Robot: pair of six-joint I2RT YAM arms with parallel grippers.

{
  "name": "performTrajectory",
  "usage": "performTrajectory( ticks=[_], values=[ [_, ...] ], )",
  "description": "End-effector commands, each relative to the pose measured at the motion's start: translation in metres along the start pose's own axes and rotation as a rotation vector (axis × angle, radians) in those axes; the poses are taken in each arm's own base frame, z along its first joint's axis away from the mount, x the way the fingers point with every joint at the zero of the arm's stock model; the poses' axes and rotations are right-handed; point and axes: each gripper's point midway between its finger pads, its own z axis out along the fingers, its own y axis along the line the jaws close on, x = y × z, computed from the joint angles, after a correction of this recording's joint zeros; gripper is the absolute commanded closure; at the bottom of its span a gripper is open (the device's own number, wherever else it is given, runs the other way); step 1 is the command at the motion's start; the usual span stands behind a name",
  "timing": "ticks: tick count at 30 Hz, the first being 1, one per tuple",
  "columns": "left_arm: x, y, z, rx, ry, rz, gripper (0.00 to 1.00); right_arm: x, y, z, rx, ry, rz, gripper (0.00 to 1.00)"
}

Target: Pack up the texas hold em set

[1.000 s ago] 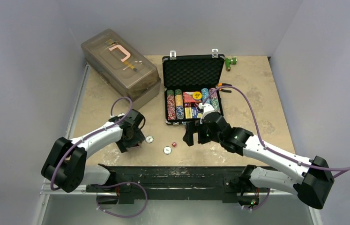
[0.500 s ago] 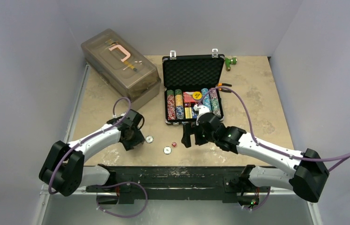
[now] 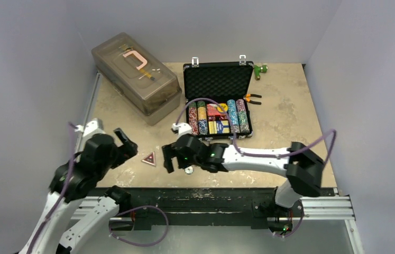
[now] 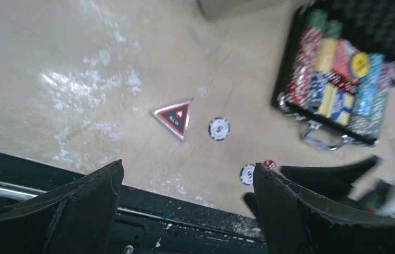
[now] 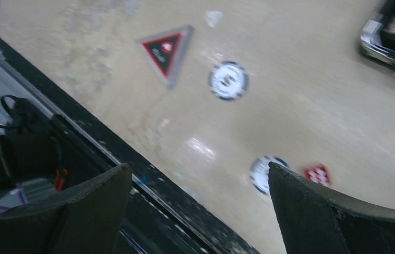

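— Both arms have shifted in the last second. The left has lifted back off the triangular marker it was covering, and the right has swung leftward from the briefcase front to the loose pieces.

— What does the overhead camera give?

— My left gripper (image 3: 126, 142) hangs raised over the near left part of the table (image 3: 290, 116). My right gripper (image 3: 167, 159) sits low, just right of the triangular marker (image 3: 149, 158). The briefcase (image 3: 218, 132) lies open mid-table with its lid upright and chips (image 3: 200, 119) in rows inside. One white disc (image 3: 189, 170) peeps out beside my right forearm. That arm hides the other loose pieces.

— And the left wrist?

— My left fingers (image 4: 79, 211) stand wide apart with nothing between them. Beyond them lies the marker, with a second disc (image 4: 219, 128) just beside it. Nearer the table edge sits the white disc, with a red die (image 4: 269, 164) next to it. The dark fingers of my right gripper blur in at lower right. The briefcase is cut off by the upper right corner.

— The right wrist?

— Everything is smeared there. My right fingers (image 5: 84, 211) are spread wide too and hold nothing. Marker, both discs and die lie apart on bare table. Only a corner of the briefcase shows, upper right.
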Motion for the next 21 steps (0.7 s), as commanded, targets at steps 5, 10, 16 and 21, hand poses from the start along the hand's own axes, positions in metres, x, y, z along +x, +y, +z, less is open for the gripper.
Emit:
performTrajectory(
  ticks=[5, 10, 16, 21],
  values=[
    [-0.054, 0.048, -0.114, 0.11, -0.298, 0.077, 0.09, -0.031, 0.125, 0.08, -0.14, -0.109, -0.13, 0.03],
    [-0.054, 0.057, -0.133, 0.192, -0.363, 0.067, 0.07, -0.033, 0.165, 0.113, -0.23, -0.129, -0.176, 0.33],
    [-0.041, 0.051, -0.121, 0.214, -0.312, 0.106, 0.07, -0.028, 0.17, 0.157, -0.171, -0.102, -0.239, 0.41],
    [-0.037, 0.043, -0.111, 0.235, -0.297, 0.139, 0.07, -0.027, 0.159, 0.186, -0.111, -0.099, -0.278, 0.4]
  ],
)
